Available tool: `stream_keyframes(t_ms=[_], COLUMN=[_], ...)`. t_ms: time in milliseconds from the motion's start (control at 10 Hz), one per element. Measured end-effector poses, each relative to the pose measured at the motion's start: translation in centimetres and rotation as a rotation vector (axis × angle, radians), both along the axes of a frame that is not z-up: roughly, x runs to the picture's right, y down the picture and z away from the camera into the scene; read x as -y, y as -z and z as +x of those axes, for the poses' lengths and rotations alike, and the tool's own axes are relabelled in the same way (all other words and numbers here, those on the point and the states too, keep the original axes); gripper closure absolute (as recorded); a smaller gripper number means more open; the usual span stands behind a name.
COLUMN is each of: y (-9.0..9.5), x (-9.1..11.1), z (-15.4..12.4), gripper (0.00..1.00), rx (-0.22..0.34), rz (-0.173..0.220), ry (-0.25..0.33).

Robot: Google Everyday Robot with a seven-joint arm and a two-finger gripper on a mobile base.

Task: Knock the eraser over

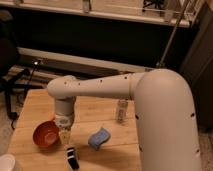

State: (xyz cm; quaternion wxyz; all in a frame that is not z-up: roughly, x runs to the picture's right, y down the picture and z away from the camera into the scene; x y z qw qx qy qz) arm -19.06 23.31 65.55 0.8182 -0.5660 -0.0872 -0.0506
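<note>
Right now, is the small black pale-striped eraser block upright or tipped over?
Cannot tell: the eraser shows only as a slanted dark strip on the wooden table, gripper close by.

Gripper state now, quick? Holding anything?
Gripper: cannot be told. It hangs just above the eraser, next to the orange bowl.

The white arm [115,87] reaches down over the wooden counter [95,114]. Its end effector [65,135] hangs just above and behind the black eraser [73,157], close beside the red bowl [45,134]. A blue sponge [99,138] lies just to the right, and a white bottle [121,110] stands farther back.
</note>
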Motion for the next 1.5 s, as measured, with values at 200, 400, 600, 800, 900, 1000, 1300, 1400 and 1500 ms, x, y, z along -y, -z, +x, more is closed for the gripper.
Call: stream_keyframes(t_ms=[200, 400, 600, 800, 900, 1000, 1300, 1400, 1500], y=[0.6, 1.3, 1.9, 2.2, 2.0, 1.4, -0.6, -1.0, -1.4], x=[-0.9, -1.9, -2.7, -3.1, -3.2, -3.2, -1.4, -0.5, 0.9], z=[-0.3, -0.4, -0.7, -0.8, -0.1, 1.2, 5.2, 6.0, 6.3], gripper=[0.97, 0.97, 0.97, 0.97, 0.97, 0.97, 0.97, 0.97, 0.97], rx=[0.012, 0.021, 0.031, 0.04, 0.027, -0.009, -0.175, -0.229, -0.286], rz=[-0.006, -0.017, -0.028, -0.034, -0.015, 0.019, 0.178, 0.241, 0.317], ry=[0.007, 0.015, 0.012, 0.0, 0.024, 0.08, 0.276, 0.335, 0.367])
